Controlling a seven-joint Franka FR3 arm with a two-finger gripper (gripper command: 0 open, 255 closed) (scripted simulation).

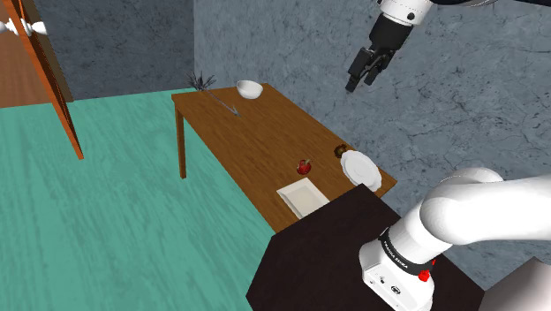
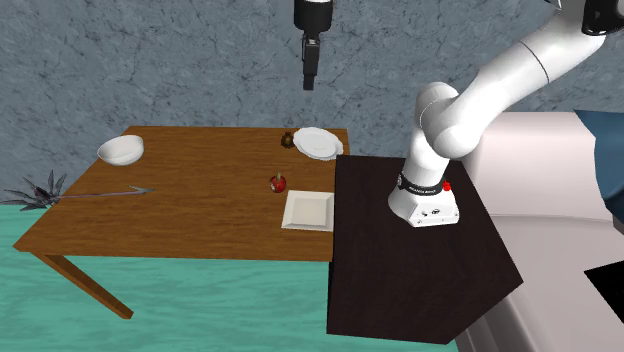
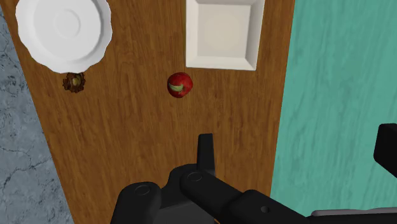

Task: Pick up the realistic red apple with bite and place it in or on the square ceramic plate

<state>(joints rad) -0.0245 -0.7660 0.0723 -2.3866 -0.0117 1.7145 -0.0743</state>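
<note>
The red apple (image 1: 304,166) with a pale bite mark (image 3: 180,85) sits on the brown wooden table (image 1: 238,132), close to the white square plate (image 1: 303,196) by the table's near end. In the second exterior view the apple (image 2: 278,183) lies just left of the square plate (image 2: 307,210). My black gripper (image 1: 356,81) hangs high above the table, well clear of both. Its fingers (image 3: 205,149) stand wide apart with nothing between them; the gripper (image 3: 296,149) looks straight down, with the apple and the square plate (image 3: 224,32) ahead of it.
A white round scalloped plate (image 1: 360,168) and a small brown object (image 1: 340,151) lie near the wall-side edge. A white bowl (image 1: 249,88) and a spiky dark plant with a long stem (image 2: 40,188) occupy the far end. The dark stand (image 1: 318,256) abuts the table.
</note>
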